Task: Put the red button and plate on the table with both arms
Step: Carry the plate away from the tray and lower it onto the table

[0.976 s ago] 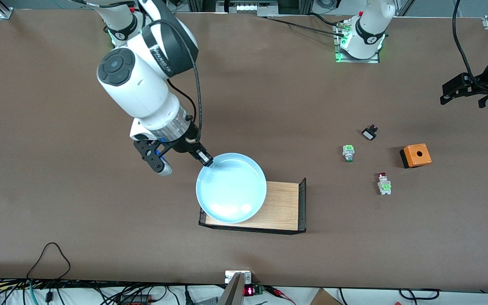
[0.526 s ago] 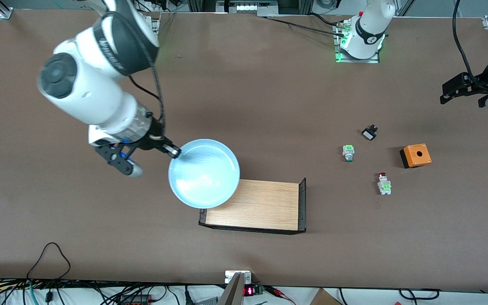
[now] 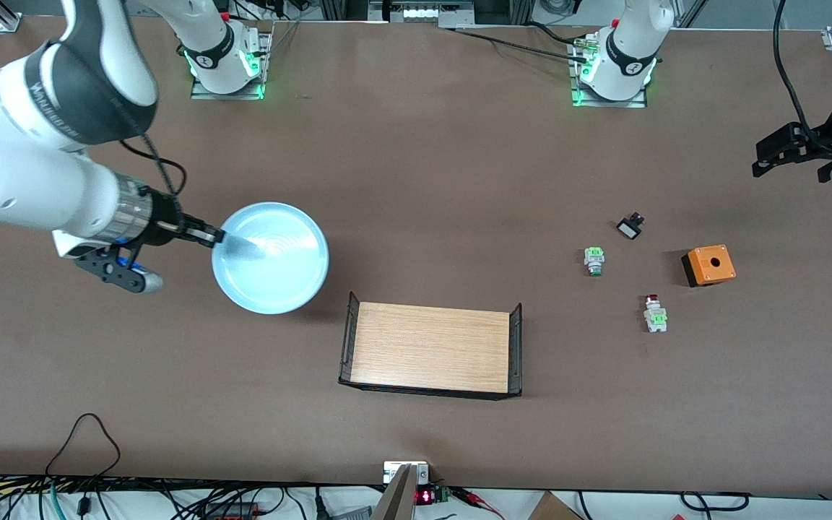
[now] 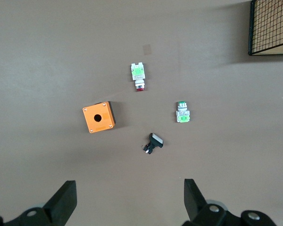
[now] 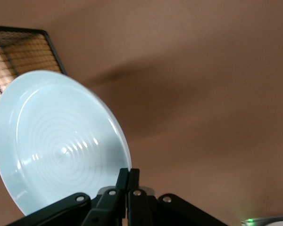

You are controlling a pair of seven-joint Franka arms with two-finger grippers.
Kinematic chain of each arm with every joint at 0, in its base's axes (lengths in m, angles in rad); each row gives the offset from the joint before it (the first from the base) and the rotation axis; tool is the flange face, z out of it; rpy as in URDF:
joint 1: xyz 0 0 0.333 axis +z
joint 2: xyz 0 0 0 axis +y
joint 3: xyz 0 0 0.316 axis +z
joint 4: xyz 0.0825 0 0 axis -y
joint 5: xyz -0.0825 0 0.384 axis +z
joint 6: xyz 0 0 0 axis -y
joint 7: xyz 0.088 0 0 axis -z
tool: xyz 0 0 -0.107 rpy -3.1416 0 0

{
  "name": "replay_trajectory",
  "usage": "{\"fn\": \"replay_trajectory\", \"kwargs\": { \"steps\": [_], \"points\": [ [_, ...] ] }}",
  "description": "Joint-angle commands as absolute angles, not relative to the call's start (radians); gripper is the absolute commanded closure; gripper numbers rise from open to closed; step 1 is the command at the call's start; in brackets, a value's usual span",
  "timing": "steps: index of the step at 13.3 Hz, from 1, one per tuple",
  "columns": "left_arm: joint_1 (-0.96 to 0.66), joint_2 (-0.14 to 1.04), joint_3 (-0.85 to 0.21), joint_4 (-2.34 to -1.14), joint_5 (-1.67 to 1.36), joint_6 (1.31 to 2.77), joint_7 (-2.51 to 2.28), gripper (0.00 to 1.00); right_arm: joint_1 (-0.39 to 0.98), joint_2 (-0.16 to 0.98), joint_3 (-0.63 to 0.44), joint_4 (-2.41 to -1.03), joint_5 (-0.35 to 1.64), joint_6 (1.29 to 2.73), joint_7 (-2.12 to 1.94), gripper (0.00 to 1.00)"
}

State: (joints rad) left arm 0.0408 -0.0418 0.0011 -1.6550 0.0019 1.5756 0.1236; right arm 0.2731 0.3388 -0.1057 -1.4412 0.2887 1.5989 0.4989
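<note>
Right hand (image 3: 208,236) grips one plate (image 3: 271,258) over the table (image 3: 416,159); left hand (image 4: 129,200) waits open above three switches; one tray (image 3: 430,350) holds nothing.

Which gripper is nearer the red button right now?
Left. The left gripper hangs open over the table's left-arm end, near the red button; the right gripper grips the plate toward the right arm's end.

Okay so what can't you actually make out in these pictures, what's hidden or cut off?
- Front view: the plate hangs well above the table; the right claw, shut on its rim, hides that edge.
- Front view: the left claw sits at the frame edge, which cuts off its arm.
- Right wrist view: the plate's lower rim is covered by the claw's fingers.
- Left wrist view: the tray is cut by the corner.
</note>
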Motion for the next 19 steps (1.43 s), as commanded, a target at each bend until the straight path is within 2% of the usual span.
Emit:
{"fn": "replay_trajectory", "kwargs": {
  "steps": [1,5,10,16,19],
  "points": [
    [0.029,-0.035,0.005,-1.629,0.032,1.551,0.121,0.00,0.198,0.267,-0.092,-1.592,0.284,1.598,0.326,1.00],
    [0.029,-0.034,0.005,-1.629,0.032,1.552,0.120,0.00,0.129,0.256,-0.092,-1.699,0.213,1.633,0.207,1.00],
    [0.028,-0.034,0.003,-1.629,0.032,1.552,0.118,0.00,0.071,0.235,-0.092,-1.887,0.145,1.827,-0.001,1.00],
    [0.026,-0.034,0.003,-1.629,0.034,1.552,0.118,0.00,0.014,0.209,-0.092,-2.120,0.124,2.149,-0.165,1.00],
    [0.026,-0.034,0.000,-1.629,0.034,1.552,0.115,0.00,-0.038,0.224,-0.089,-2.163,0.132,2.229,-0.261,1.00]
  ]
}}
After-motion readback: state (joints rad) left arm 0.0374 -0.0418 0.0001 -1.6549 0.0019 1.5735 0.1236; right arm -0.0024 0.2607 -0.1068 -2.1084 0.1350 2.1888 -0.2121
